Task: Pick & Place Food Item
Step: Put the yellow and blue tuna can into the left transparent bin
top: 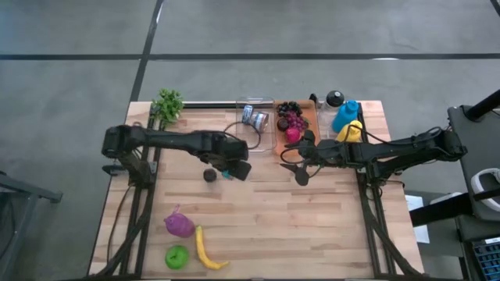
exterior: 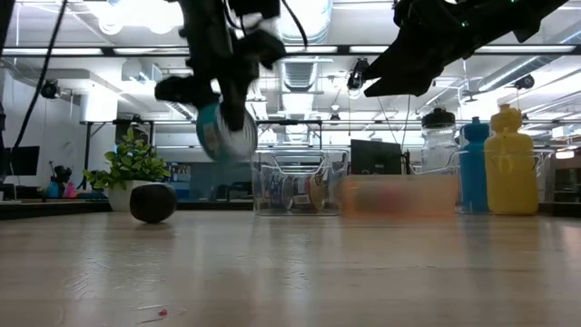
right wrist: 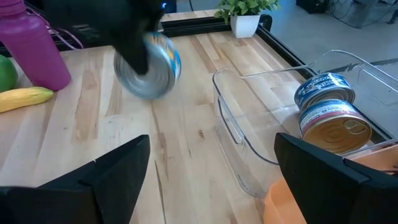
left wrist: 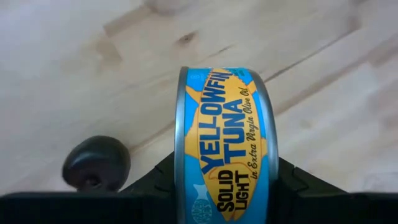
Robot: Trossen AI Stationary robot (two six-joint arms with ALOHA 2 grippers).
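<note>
Tuna can [top: 227, 172] hangs in the left gripper [top: 231, 169] above mid-table in the high view, a dark round fruit [top: 209, 176] just beside it; the right gripper [top: 295, 164] spreads wide near the clear bin [top: 269, 134]. Low view: the can [exterior: 224, 133] is clear of the tabletop [exterior: 290, 272], the fruit [exterior: 152, 202] resting below. Left wrist view: fingers [left wrist: 292, 180] clamp the Yellowfin Tuna tin [left wrist: 225, 146] on edge. Right wrist view: two more cans [right wrist: 329, 112] lie inside the bin [right wrist: 239, 134].
</note>
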